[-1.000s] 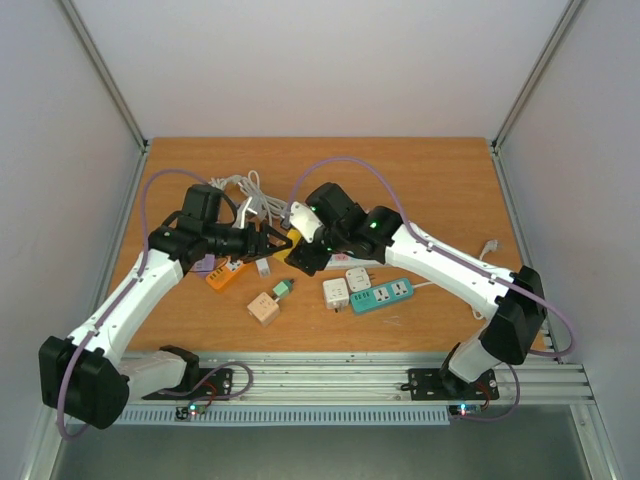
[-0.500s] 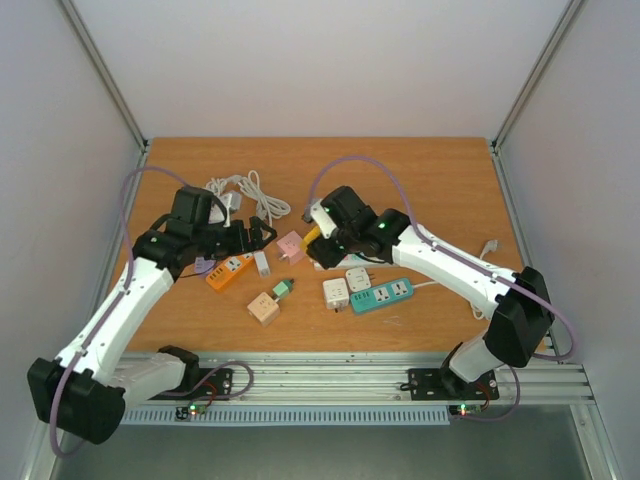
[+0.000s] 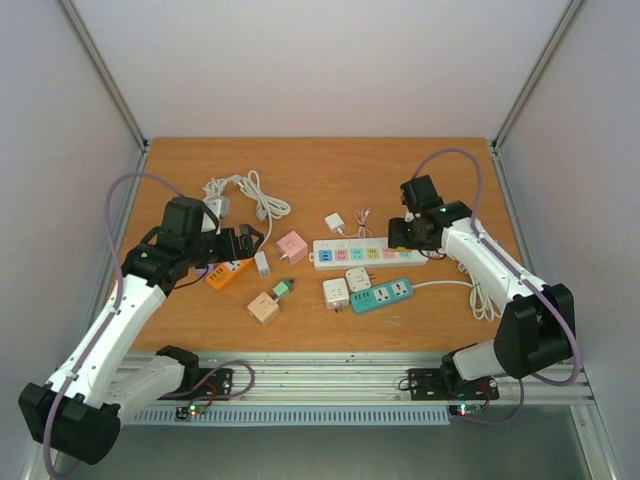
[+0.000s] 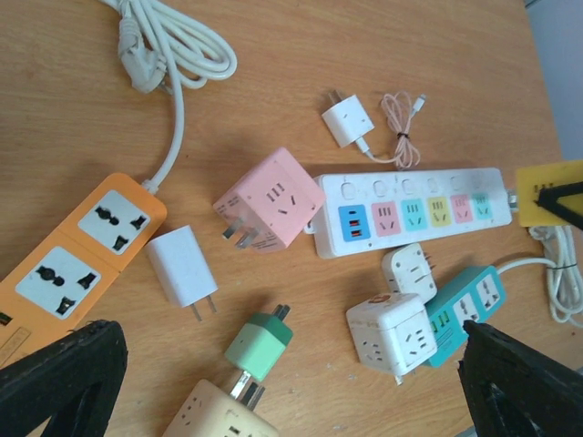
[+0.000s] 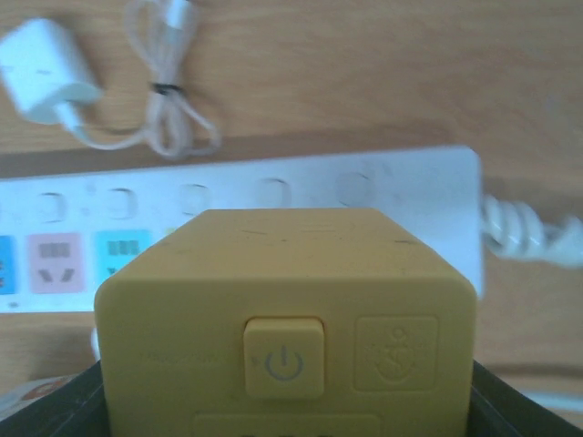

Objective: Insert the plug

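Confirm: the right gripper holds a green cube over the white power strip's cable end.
Not green: the cube is yellow, as the right wrist view shows. The right gripper does hold it over the white power strip's cable end.

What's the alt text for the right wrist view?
A yellow cube adapter with a power button fills the lower frame, gripped by the right gripper, in front of a white power strip on the wooden table. A white charger with its bundled cable lies top left.
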{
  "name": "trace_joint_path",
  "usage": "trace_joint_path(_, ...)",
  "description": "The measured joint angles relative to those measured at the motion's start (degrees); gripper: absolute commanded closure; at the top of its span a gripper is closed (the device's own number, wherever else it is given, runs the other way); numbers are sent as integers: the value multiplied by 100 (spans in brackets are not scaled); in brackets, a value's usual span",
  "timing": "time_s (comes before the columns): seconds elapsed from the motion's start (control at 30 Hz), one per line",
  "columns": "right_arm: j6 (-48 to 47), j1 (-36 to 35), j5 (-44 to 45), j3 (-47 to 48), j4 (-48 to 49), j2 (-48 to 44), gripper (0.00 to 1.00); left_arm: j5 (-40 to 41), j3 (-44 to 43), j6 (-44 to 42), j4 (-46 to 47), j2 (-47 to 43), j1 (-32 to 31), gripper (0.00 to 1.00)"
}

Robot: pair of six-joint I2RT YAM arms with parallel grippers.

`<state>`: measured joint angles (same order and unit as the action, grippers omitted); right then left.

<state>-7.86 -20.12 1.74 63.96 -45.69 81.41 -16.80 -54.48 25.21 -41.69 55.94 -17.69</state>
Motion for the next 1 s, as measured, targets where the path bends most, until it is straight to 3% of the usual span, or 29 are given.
trace_joint_path(0.17,269,382,66,-39,-424,2,63,170,149,-107,-7,-98,0,1)
trace_joint_path(1.0,105,396,278,-37,-304,717,63,721,151,-278,-11,-286,0,1)
